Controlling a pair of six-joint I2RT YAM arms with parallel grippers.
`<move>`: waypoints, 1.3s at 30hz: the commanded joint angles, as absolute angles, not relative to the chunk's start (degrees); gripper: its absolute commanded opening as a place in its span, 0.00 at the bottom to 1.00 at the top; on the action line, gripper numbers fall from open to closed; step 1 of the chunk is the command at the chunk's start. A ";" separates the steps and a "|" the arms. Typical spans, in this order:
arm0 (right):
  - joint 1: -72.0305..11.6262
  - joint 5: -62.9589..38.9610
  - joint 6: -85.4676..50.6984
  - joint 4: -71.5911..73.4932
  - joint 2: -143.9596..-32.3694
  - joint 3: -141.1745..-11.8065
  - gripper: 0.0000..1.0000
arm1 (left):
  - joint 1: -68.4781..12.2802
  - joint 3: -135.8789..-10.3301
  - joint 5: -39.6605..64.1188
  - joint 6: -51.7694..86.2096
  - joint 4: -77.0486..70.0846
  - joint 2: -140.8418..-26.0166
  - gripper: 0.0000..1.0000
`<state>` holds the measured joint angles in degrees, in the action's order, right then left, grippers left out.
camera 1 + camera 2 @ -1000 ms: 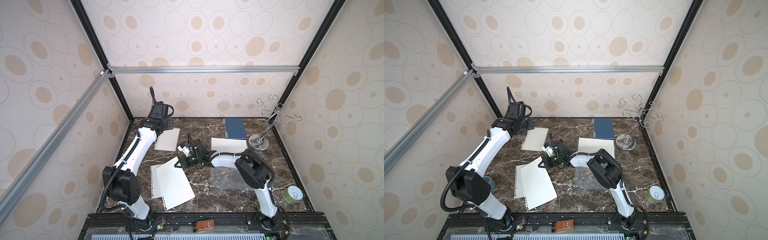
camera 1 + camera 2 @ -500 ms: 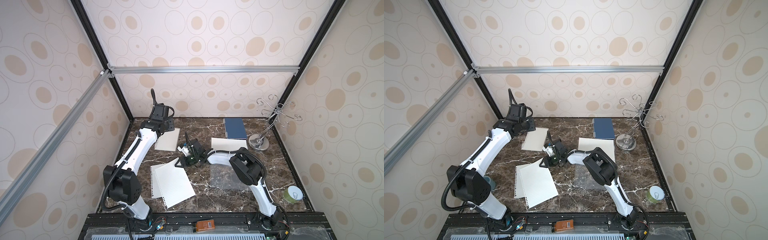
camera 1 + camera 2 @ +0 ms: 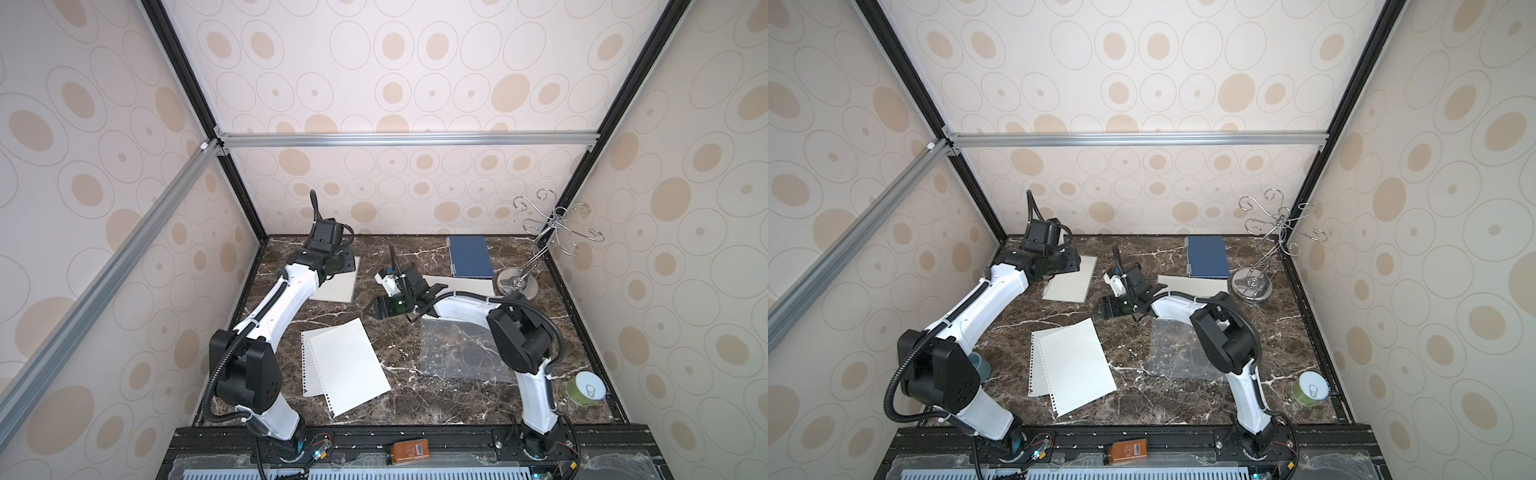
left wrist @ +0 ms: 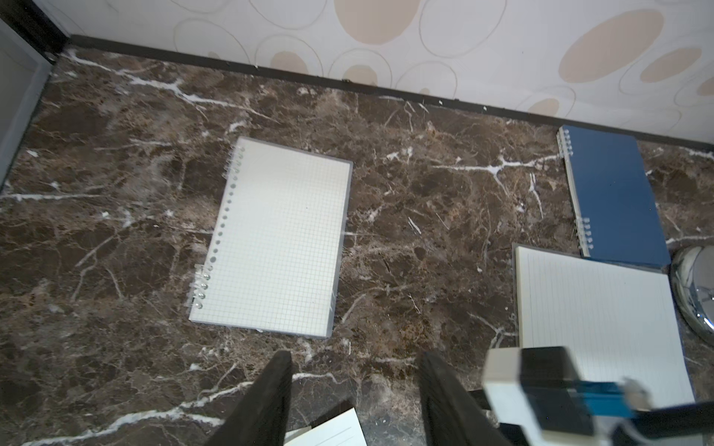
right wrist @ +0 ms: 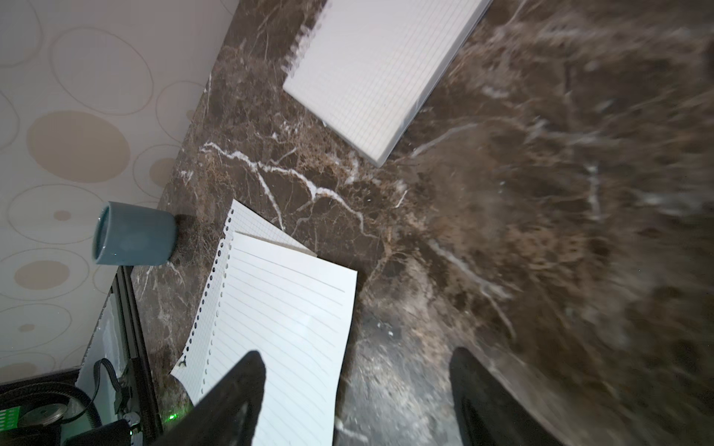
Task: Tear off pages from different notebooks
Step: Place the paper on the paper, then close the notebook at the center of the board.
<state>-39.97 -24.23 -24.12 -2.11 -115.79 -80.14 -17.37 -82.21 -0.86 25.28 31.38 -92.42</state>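
Pages (image 3: 349,365) show ruled lines; orange box (image 3: 409,450), a barcode.

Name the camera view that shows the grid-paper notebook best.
Left wrist: the grid-paper notebook lies whole and sharp, spiral visible. In both top views the left arm covers its corner; right wrist crops it.

no text can be read; the orange box (image 3: 409,450) bears a barcode label

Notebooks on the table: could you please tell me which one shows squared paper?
The white notebook lying alone at the back left; the blue notebook is shut, and the lined notebook beside it shows ruled lines only.
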 commanded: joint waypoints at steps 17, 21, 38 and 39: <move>1.17 -22.76 -25.79 -17.85 -75.25 -39.95 0.99 | -41.00 -86.80 12.02 29.41 17.21 -113.34 0.49; 8.01 -24.66 -25.40 -16.83 -77.82 -38.96 1.00 | -42.79 -95.03 13.79 28.48 18.15 -119.76 0.48; 11.60 -30.88 -25.92 -8.15 -88.68 -37.27 1.00 | -43.39 -123.31 11.20 24.57 33.48 -143.39 0.43; 11.60 -31.24 -25.67 -8.02 -89.31 -37.06 1.00 | -43.23 -123.18 11.01 24.51 33.78 -143.65 0.43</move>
<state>11.38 -31.16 -26.04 -6.72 -86.32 -38.57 -43.46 -121.84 12.14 26.02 29.06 -142.52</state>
